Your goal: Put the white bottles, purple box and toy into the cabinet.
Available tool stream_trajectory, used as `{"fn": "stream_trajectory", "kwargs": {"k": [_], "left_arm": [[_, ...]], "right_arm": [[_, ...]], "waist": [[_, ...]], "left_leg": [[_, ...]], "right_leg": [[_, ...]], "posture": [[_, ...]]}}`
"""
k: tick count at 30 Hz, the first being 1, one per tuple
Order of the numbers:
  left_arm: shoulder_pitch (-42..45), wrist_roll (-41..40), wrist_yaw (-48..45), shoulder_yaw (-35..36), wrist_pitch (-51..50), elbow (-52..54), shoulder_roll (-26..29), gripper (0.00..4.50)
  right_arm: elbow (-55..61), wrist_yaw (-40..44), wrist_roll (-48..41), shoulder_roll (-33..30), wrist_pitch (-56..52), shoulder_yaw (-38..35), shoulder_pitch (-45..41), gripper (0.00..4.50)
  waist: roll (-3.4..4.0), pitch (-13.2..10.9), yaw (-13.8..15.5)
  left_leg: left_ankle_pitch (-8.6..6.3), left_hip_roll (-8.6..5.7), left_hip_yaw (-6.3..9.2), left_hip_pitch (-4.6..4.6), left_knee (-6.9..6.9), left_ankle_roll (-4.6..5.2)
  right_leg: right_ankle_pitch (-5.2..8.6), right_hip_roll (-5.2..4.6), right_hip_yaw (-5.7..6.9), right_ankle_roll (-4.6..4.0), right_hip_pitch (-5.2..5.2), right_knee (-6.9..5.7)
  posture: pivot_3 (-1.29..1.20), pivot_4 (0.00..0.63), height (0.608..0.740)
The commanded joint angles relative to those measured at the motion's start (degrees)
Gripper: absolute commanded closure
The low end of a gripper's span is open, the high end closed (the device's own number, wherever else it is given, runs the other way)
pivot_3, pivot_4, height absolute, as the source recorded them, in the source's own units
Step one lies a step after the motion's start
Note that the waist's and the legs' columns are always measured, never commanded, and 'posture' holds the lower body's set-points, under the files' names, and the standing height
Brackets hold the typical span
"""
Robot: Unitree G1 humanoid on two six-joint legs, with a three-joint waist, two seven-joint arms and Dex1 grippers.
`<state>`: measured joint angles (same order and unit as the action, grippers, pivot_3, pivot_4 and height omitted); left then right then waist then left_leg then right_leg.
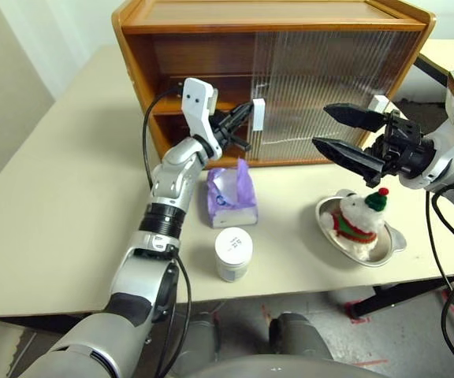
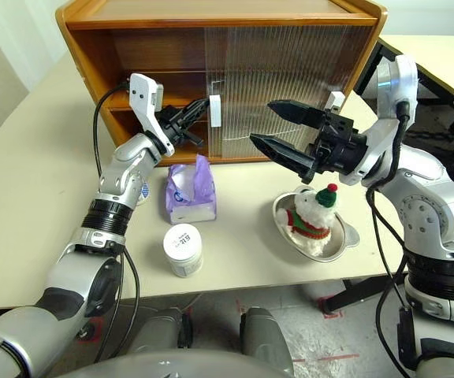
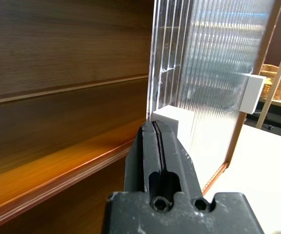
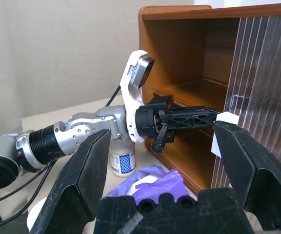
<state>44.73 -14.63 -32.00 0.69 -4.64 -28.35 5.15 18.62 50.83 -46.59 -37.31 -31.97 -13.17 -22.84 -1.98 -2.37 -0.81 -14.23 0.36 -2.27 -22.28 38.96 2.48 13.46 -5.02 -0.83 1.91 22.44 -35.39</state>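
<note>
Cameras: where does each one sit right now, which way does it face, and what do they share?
Left eye and right eye views: on the head, looking down over both arms at the cabinet, purple box, one white bottle and toy.
Left wrist view: along the shut left gripper, at a white door handle.
Right wrist view: between the open right gripper fingers, facing the left gripper.
Shared: the cabinet.

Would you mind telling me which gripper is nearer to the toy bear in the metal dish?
The right. The right gripper, open, is well above and behind the toy bear. The left gripper, shut, is across the table at the cabinet door's white handle.
</note>
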Motion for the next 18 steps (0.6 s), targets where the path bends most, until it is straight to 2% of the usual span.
{"fn": "stream_trajectory", "kwargs": {"k": [1, 10, 18], "left_arm": [[1.0, 0.7, -0.7, -0.2, 0.9, -2.1, 0.1, 4.45], [4.3, 0.9, -1.4, -0.1, 3.0, -6.8, -1.2, 4.45], [1.3, 0.1, -1.1, 1.0, 2.0, -2.2, 1.0, 4.45]], "right_arm": [[1.1, -0.8, -1.1, 0.0, 0.4, -1.5, -0.1, 0.0], [1.1, -2.6, -1.2, 0.8, 1.4, -2.1, -0.9, 0.0], [1.6, -2.8, -4.2, 1.6, 0.7, -3.0, -0.6, 0.0]], "waist": [[0.0, 0.0, -0.1], [0.0, 0.0, -0.5], [0.0, 0.0, -0.9]], "left_leg": [[0.0, 0.0, 0.0, 0.0, 0.0, 0.0], [-0.02, 0.0, 0.0, 0.0, 0.0, -0.03], [0.0, 0.01, 0.01, -0.03, 0.0, 0.0]], "right_leg": [[0.0, 0.01, -0.01, 0.0, 0.0, 0.0], [-0.01, 0.01, -0.01, 0.03, 0.0, 0.01], [-0.01, 0.01, -0.01, 0.03, 0.0, 0.03]], "posture": [[-0.09, 0.0, 0.74], [-0.1, 0.0, 0.74], [-0.08, 0.0, 0.74]]}}
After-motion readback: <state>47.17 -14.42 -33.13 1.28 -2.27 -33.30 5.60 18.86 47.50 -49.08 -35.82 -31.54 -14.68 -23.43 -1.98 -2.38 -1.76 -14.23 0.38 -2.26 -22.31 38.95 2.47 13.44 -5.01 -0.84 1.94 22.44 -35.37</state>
